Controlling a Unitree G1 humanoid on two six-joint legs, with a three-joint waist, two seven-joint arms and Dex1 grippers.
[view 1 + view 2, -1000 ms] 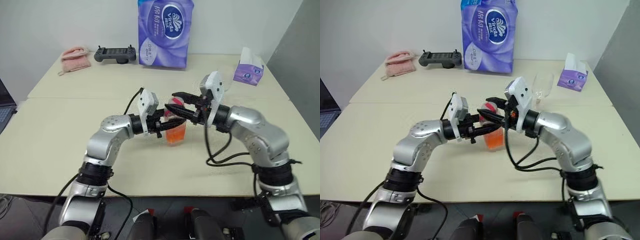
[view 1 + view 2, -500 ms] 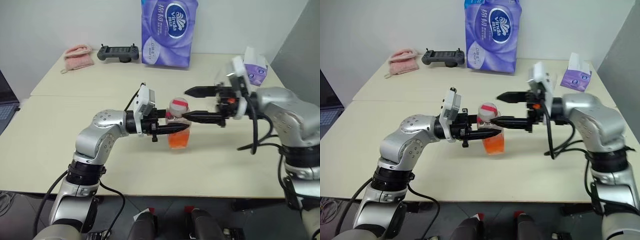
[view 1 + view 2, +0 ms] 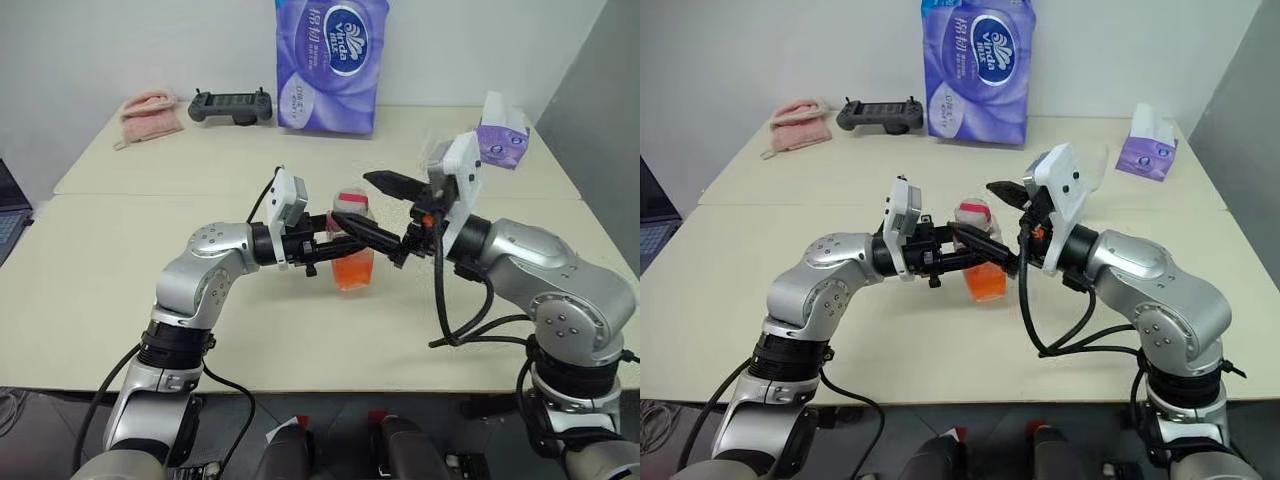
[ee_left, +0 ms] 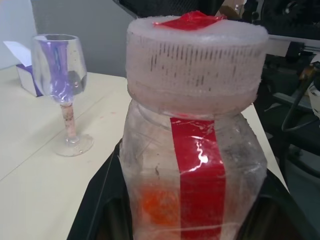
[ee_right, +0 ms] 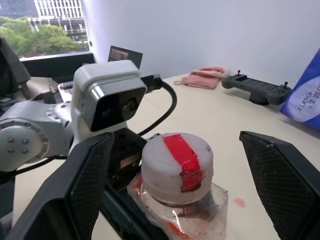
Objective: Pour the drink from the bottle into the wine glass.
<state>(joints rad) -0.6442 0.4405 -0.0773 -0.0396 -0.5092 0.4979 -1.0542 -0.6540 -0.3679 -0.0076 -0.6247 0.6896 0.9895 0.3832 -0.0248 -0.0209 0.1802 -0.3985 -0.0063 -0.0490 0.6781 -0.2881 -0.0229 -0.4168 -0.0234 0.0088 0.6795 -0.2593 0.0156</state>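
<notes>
So far only the grasp is done: left gripper (image 3: 340,242) clamps the capped bottle (image 3: 352,240), right gripper (image 5: 175,165) spread wide around its cap (image 5: 176,165), wine glass (image 4: 62,90) beyond it unfilled.

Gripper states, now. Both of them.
Left gripper: shut on the bottle, around its body.
Right gripper: open, fingers either side of the bottle's cap, not gripping.

Silver jointed arms, white wrist camera housings, black cables
</notes>
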